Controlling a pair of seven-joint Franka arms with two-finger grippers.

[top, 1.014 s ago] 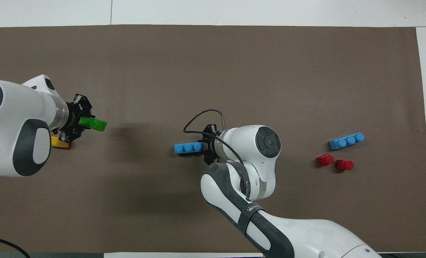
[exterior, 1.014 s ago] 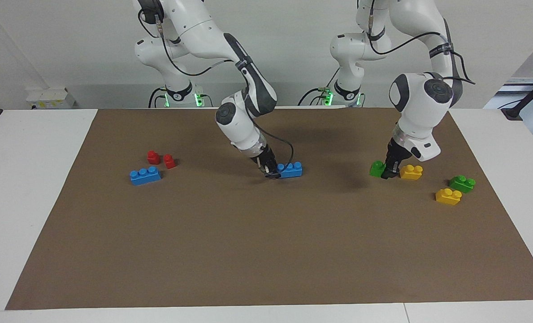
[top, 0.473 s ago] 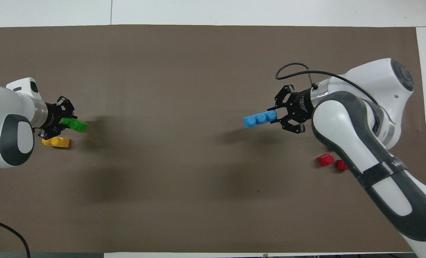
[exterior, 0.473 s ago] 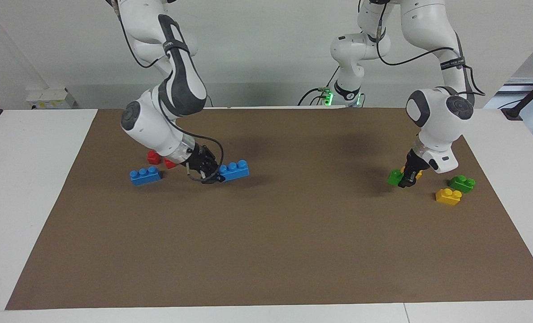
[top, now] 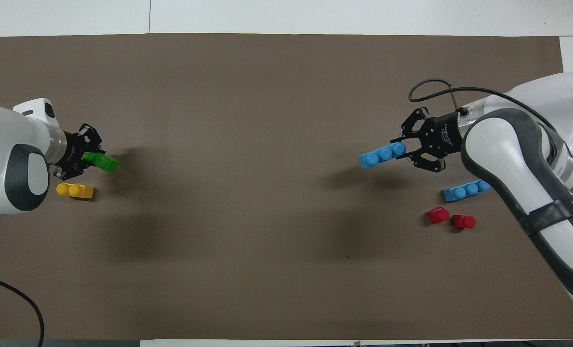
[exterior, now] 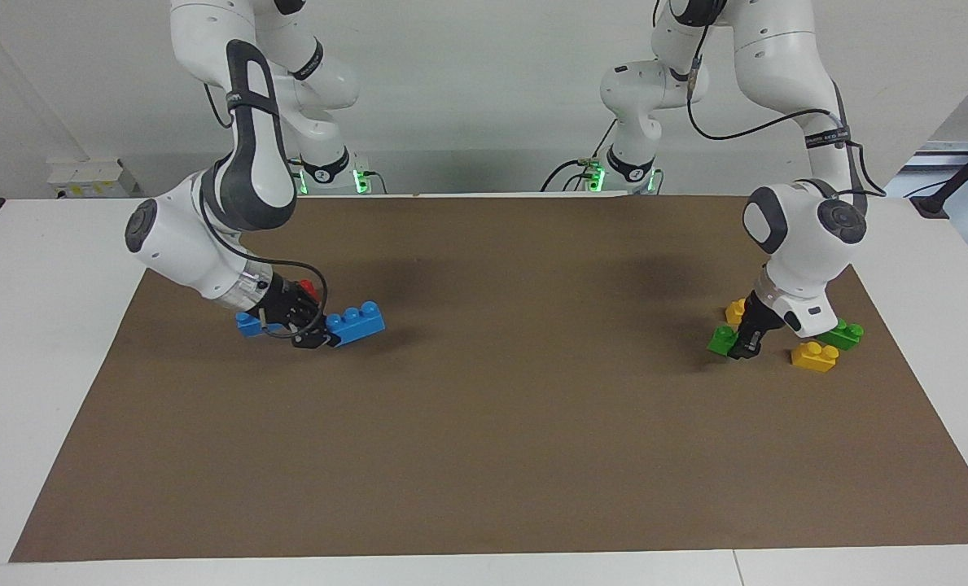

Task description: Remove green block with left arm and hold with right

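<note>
My left gripper (exterior: 738, 347) is shut on the light-green two-stud block (exterior: 720, 340) and holds it low over the mat at the left arm's end, between two yellow bricks. In the overhead view the left gripper (top: 89, 158) grips one end of the green block (top: 104, 163). My right gripper (exterior: 319, 334) is shut on one end of a blue three-stud brick (exterior: 356, 321) and holds it tilted well above the mat at the right arm's end. The right gripper (top: 404, 150) and its blue brick (top: 380, 155) also show in the overhead view.
A second blue brick (top: 466, 189) and two red pieces (top: 437, 214) (top: 463, 221) lie on the brown mat (exterior: 484, 456) near the right gripper. Two yellow bricks (exterior: 814, 356) (exterior: 734, 309) and a darker green brick (exterior: 842, 334) lie around the left gripper.
The right arm swung from the mat's middle to its own end, carrying the blue brick. The left gripper carried the green block outward, past a yellow brick and lower.
</note>
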